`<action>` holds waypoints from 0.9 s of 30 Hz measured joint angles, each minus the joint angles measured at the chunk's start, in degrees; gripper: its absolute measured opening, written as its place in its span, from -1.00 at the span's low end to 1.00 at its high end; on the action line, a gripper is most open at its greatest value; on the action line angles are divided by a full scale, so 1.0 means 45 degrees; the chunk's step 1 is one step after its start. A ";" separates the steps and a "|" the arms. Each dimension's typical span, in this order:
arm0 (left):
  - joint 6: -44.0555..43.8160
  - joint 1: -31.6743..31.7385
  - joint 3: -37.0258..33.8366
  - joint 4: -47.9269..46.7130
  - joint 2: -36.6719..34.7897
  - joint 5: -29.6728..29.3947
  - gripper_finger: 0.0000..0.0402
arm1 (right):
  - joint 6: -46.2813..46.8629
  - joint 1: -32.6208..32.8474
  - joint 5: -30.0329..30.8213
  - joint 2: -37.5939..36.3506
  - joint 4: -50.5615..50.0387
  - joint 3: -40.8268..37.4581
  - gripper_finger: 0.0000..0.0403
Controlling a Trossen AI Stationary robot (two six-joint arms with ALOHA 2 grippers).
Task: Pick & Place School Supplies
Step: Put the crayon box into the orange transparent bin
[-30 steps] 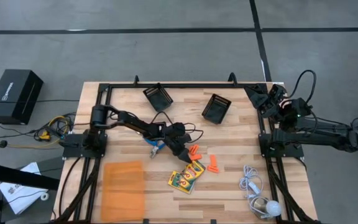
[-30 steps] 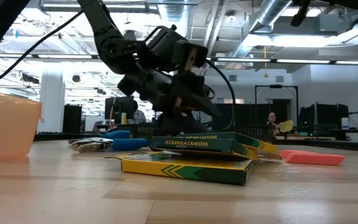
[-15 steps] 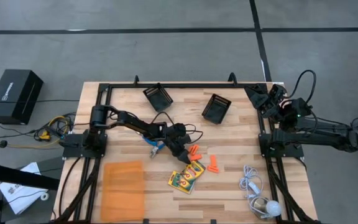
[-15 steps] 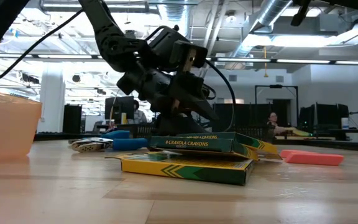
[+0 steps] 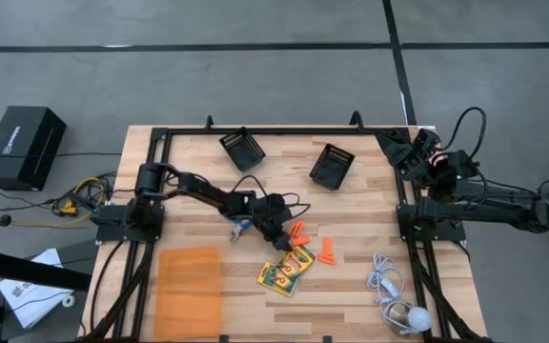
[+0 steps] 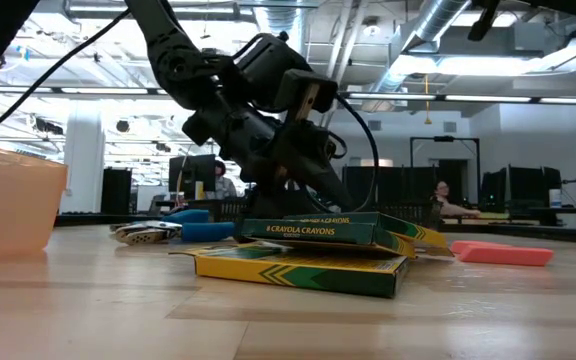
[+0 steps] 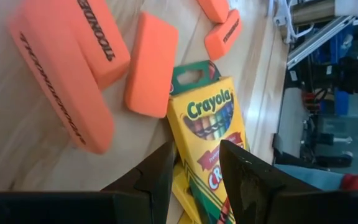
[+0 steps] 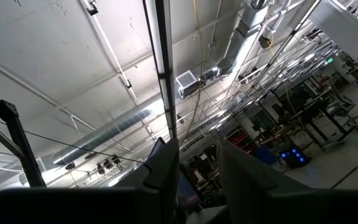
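Note:
Two yellow-and-green crayon boxes lie stacked crosswise on the table, the upper one resting on the lower one. My left gripper is open and slants down over the upper box near its hang-tab end, also seen in the low view. Several orange erasers lie beside the boxes toward the far side. Blue-handled scissors lie flat under the left arm. My right gripper is open, raised at the far right corner, pointing at the ceiling. My left gripper comes at the upper crayon box slanting down from the table's left. Its fingertips stand right at the box's top face. I cannot tell whether they touch it.
A translucent orange bin stands near the front left. Two black mesh bins sit at the far side. A white cord with a round bulb lies at the front right. Bare wood shows between the mesh bins and the supplies.
My left gripper has tipped a little steeper over the crayon boxes and edged slightly toward them, staying open. The boxes, erasers and scissors have not moved.

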 joint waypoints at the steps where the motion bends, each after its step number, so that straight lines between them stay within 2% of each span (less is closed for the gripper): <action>1: -0.0010 -0.0055 0.0000 -0.0005 0.0000 -0.0052 -0.37 | 0.0000 0.0000 0.0000 0.0000 0.0026 0.0000 -0.49; 10: -0.0356 -0.0037 -0.0027 0.0059 -0.0112 0.0022 -0.37 | 0.0179 0.0000 0.0000 0.0000 0.0001 0.0021 -0.49; 13: -0.0241 0.0395 -0.0113 0.0454 -0.0483 -0.0132 -0.37 | 0.0223 0.0001 -0.0048 0.0000 -0.0786 0.0372 -0.49; 16: -0.0203 0.1286 -0.0153 0.0689 -0.0999 -0.0579 -0.37 | 0.0238 0.0005 -0.0049 0.0005 -0.3172 0.1240 -0.49; 21: 0.0024 0.2551 -0.0089 0.1300 -0.2665 -0.0352 -0.37 | 0.1025 0.0406 -0.0526 0.0055 -0.9588 0.3402 -0.49; 24: 0.0338 0.3174 -0.0089 0.1558 -0.3810 -0.0220 -0.37 | 0.2264 0.1123 -0.1407 0.0317 -1.3109 0.4132 -0.49; 27: 0.0585 0.3856 -0.0058 0.1621 -0.4886 -0.0187 -0.37 | 0.4174 0.2646 -0.2818 0.1012 -1.4780 0.3718 -0.49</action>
